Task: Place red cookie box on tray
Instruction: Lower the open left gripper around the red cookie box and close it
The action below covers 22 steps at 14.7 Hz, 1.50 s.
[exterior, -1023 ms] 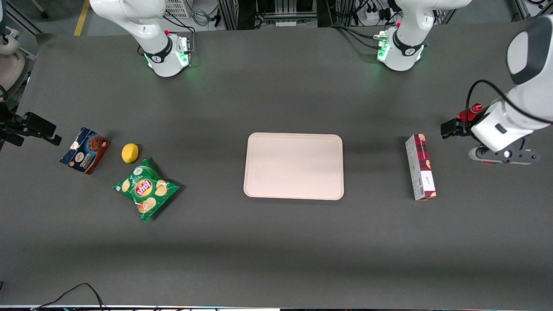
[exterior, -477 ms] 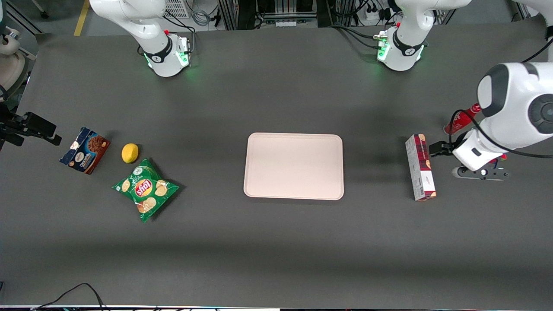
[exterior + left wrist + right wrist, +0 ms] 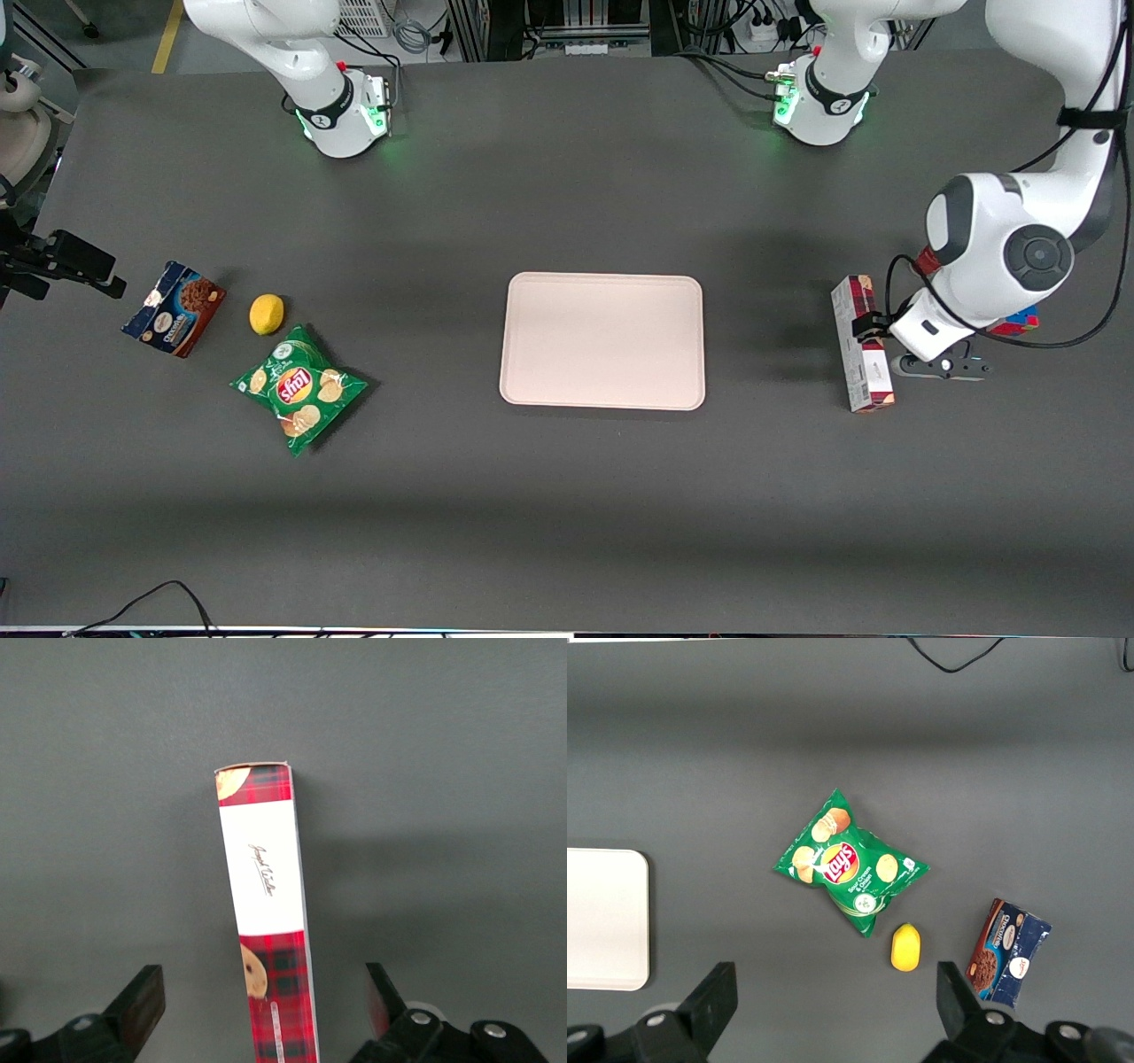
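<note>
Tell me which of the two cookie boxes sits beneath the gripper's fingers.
The long red plaid cookie box, beneath the open gripper beside the pale pink tray. The shorter blue-and-brown chocolate cookie box lies toward the parked arm's end.

The working arm covers the middle of the red cookie box [image 3: 861, 354] in the front view, and the wrist view cuts off one end. The gripper [image 3: 266, 1010] fingers are partly cropped.
</note>
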Available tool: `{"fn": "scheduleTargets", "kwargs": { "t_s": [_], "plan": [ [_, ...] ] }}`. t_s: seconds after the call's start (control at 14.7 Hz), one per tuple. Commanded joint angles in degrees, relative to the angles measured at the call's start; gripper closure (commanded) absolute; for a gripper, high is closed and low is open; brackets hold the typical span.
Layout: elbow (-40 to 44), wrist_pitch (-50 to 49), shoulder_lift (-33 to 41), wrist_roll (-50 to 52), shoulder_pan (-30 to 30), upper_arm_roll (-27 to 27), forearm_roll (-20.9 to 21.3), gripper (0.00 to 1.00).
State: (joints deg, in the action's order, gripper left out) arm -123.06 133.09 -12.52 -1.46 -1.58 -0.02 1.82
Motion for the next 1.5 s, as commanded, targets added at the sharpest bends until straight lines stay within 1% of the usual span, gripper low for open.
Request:
{"fn": "scheduleTargets", "kwargs": {
  "t_s": [0.0, 0.34, 0.68, 0.89, 0.95, 1.02, 1.09, 1.16, 1.23, 1.3, 1.43],
  "plan": [
    [-2.97, 5.59, -1.45, -0.83, 0.53, 0.11, 0.38, 0.00],
    [-4.99, 11.30, -4.44, -0.83, 0.53, 0.11, 0.29, 0.00],
    [-5.52, 14.56, -6.29, -0.83, 0.44, -0.07, 0.29, 0.00],
    [-5.61, 14.82, -6.55, -0.83, 0.44, -0.07, 0.29, 0.00],
    [-5.61, 15.17, -6.99, -0.83, 0.44, -0.07, 0.38, 0.03],
    [-5.78, 15.79, -7.17, -0.83, 0.44, -0.07, 0.29, 0.11],
    [-6.05, 16.23, -7.17, -0.83, 0.44, -0.07, 0.38, 0.28],
    [-6.31, 16.41, -7.08, -0.74, 0.44, -0.07, 0.29, 0.56],
    [-6.31, 16.41, -6.91, -0.74, 0.44, -0.07, 0.11, 0.70],
    [-6.31, 16.41, -6.91, -0.74, 0.44, -0.07, -0.06, 0.77],
    [-6.31, 16.32, -6.82, -0.65, 0.44, -0.07, -0.33, 0.97]
  ]
}}
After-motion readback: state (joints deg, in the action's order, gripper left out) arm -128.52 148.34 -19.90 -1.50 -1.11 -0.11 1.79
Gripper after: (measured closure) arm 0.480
